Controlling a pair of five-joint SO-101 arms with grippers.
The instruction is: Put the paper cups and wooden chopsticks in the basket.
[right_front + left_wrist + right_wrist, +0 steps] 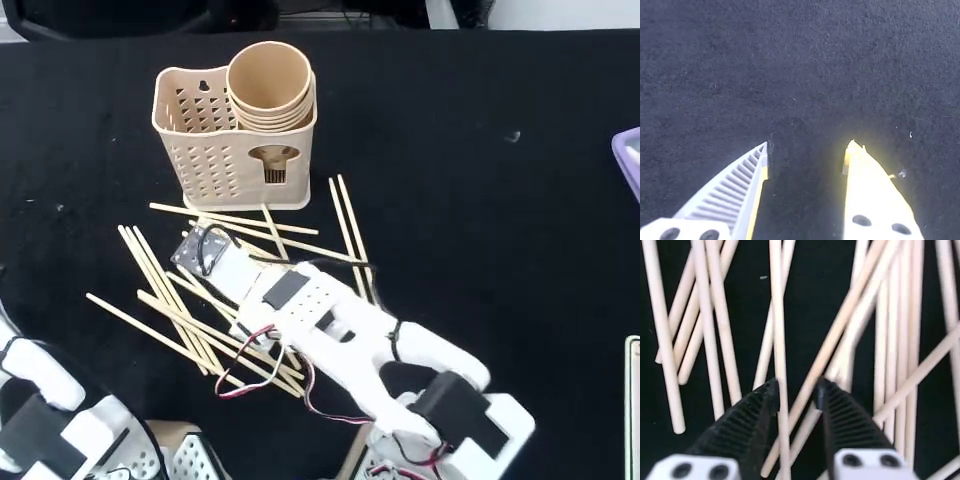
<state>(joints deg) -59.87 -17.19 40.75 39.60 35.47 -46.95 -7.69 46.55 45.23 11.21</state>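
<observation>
Our right claw (796,390) hangs narrowly parted over the wooden chopsticks (172,298), strewn on the counter (480,200) left of centre in the high view, below the basket (200,150) holding the paper cups (270,80). One chopstick (776,315) runs lengthwise through the gap, so we judge that closing would catch it. Our left claw (807,150), spread wide, sits over bare counter, farther off.

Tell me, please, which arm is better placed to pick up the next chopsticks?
Right, I would say. The right tool hangs open directly over the scattered chopsticks, with one lying between its jaws. The left tool, also open, sits over the black table, off the pile.
</observation>
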